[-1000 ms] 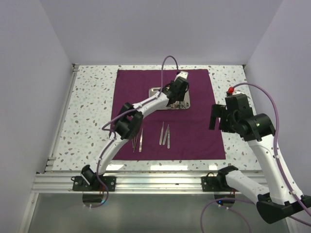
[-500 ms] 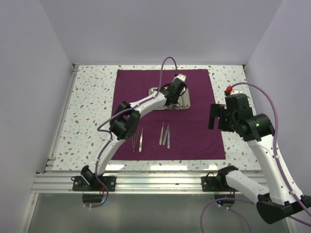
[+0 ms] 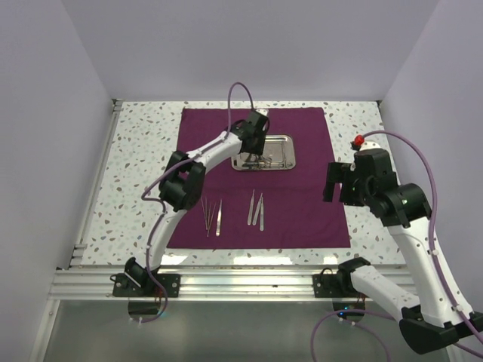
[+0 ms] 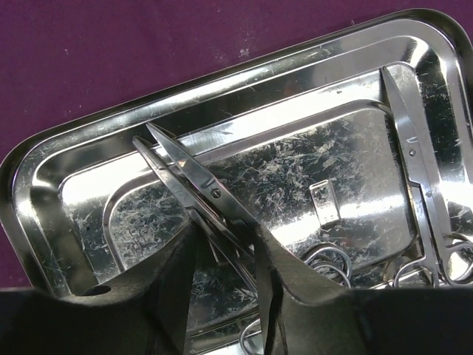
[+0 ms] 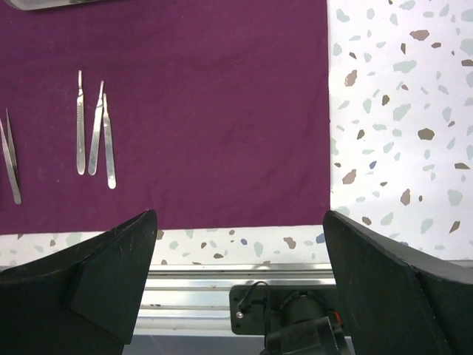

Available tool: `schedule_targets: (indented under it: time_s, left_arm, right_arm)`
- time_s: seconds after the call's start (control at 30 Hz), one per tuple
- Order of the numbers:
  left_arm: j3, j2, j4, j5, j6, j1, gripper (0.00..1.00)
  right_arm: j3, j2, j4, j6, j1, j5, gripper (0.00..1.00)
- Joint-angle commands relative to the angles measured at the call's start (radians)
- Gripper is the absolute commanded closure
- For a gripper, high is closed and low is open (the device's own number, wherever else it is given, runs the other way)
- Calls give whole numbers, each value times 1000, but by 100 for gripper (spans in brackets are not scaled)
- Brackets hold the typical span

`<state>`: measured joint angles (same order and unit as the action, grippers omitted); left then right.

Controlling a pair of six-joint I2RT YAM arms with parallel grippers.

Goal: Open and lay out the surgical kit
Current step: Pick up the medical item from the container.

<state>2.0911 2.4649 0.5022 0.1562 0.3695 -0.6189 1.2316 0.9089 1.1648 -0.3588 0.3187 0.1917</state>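
Note:
The dark purple cloth [image 3: 302, 204] lies spread flat on the table, with the shiny steel tray [image 3: 281, 141] on its far half. My left gripper [image 3: 254, 151] reaches down into the tray's left part. In the left wrist view my left gripper [image 4: 225, 251] is closing on the scissors [image 4: 194, 171], whose blades point up-left over the tray [image 4: 347, 155]. Forceps [image 4: 417, 177] lie along the tray's right side, with ring handles [image 4: 332, 262] beside my fingers. Tweezers [image 3: 213, 216] and slim silver instruments [image 3: 256, 209] lie on the near cloth. My right gripper [image 3: 332, 185] hovers open at the cloth's right edge.
The right wrist view shows my right gripper [image 5: 240, 274] wide open above the cloth's near right corner [image 5: 222, 111], the speckled table [image 5: 399, 111] and the metal front rail [image 5: 222, 277]. Slim instruments [image 5: 92, 133] lie to the left. White walls enclose the table.
My left gripper has swung from the tray's right rear to its left part, and its jaws have narrowed onto the scissors. The right arm has barely moved.

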Motion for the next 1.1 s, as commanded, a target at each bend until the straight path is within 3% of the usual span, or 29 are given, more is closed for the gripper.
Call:
schedule_targets:
  time_s: [0.0, 0.07, 0.13, 0.17, 0.27, 0.47, 1.07]
  left_arm:
    - [-29, 78, 145, -44, 66, 22, 58]
    - [-46, 83, 144, -52, 80, 36, 57]
    - [-51, 98, 144, -75, 88, 42, 72]
    - [-48, 106, 145, -86, 89, 42, 84]
    - [-46, 124, 142, -109, 94, 42, 100]
    - [-25, 111, 142, -133, 82, 42, 100]
    - [81, -175, 65, -75, 52, 41, 100]
  right_arm:
    - [11, -16, -8, 1, -4, 6, 2]
    - [17, -18, -1, 4, -6, 14, 1]
    - [22, -21, 12, 6, -4, 15, 1]
    - [22, -24, 16, 6, -4, 18, 2]
    - [22, -28, 26, 11, -6, 20, 2]
    - [37, -13, 19, 21, -4, 17, 2]
    - [37, -50, -4, 12, -4, -28, 2]
